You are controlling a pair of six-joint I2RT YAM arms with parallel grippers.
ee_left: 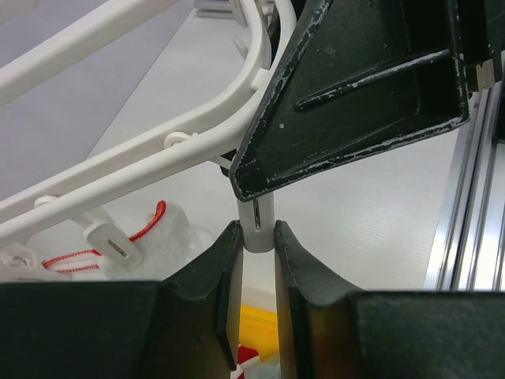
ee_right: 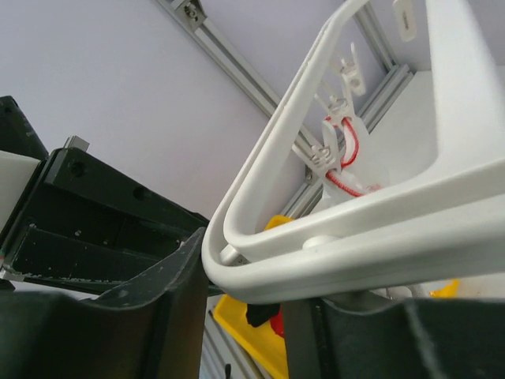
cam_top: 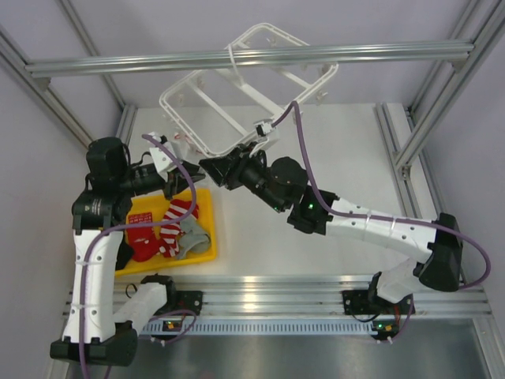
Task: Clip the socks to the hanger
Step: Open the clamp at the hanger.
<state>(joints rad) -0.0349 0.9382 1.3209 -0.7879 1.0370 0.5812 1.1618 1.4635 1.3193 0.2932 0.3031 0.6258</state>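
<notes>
The white hanger [cam_top: 211, 151] hangs tilted from the overhead beam. My left gripper [ee_left: 258, 237] is shut on the tip of a small white clip [ee_left: 258, 215] dangling under the hanger's frame [ee_left: 118, 170]. In the top view the left gripper [cam_top: 189, 176] faces the right gripper [cam_top: 210, 168] at the hanger's low corner. My right gripper [ee_right: 248, 272] has that rounded corner [ee_right: 237, 253] between its fingers, pressed against the left one. Red-striped socks [cam_top: 175, 213] and a grey sock [cam_top: 192, 235] lie in the yellow tray [cam_top: 207, 257] below.
A whitish piece with red edging [ee_left: 154, 225] hangs from other clips to the left. Grey aluminium beams [cam_top: 237, 59] cross above, and rails [ee_left: 473, 205] run along the table's sides. The right gripper's black finger [ee_left: 355, 95] looms just over the held clip.
</notes>
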